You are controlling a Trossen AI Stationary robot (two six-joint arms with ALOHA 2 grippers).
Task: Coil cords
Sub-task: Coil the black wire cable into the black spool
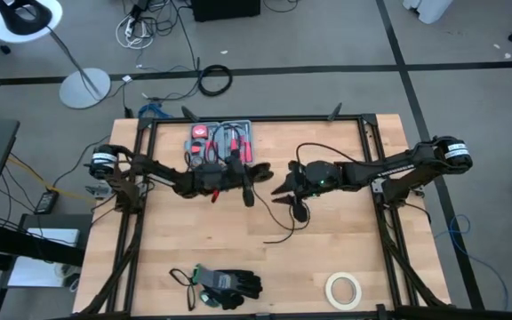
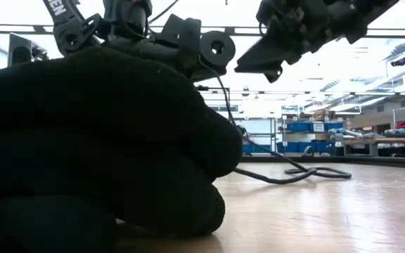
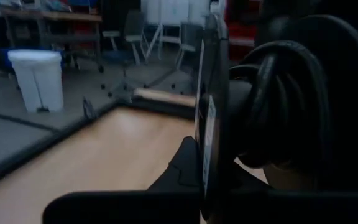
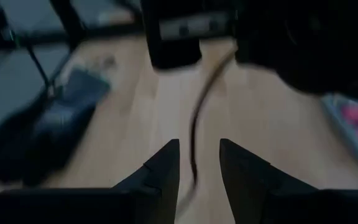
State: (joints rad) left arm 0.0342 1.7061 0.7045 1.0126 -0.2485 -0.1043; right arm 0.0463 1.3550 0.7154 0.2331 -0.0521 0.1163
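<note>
My left gripper (image 1: 248, 187) is over the table's middle, shut on a round coil of the black cord (image 3: 284, 106); the coil also shows in the low view (image 2: 216, 48). From it the cord hangs down (image 2: 223, 98) and trails in loose loops on the table (image 2: 294, 172), with a tail toward the near edge (image 1: 278, 233). My right gripper (image 1: 284, 190) faces the left one from the right and is open. In the right wrist view the cord (image 4: 194, 134) runs between its fingertips (image 4: 199, 158); I cannot tell whether it touches them. My left gripper holds the wound coil (image 3: 272, 93) between its two fingers, one finger (image 3: 207, 130) lying flat against the coil's side. The fingers come level from the table's left. The coil is lifted clear of the table, and the loose cord hangs slack below it to the table.
Black gloves (image 1: 229, 284) lie at the near edge and fill the low view's left (image 2: 83, 154). A roll of tape (image 1: 343, 289) lies near right. A tray of red-handled tools (image 1: 220, 142) sits at the far edge behind my left gripper.
</note>
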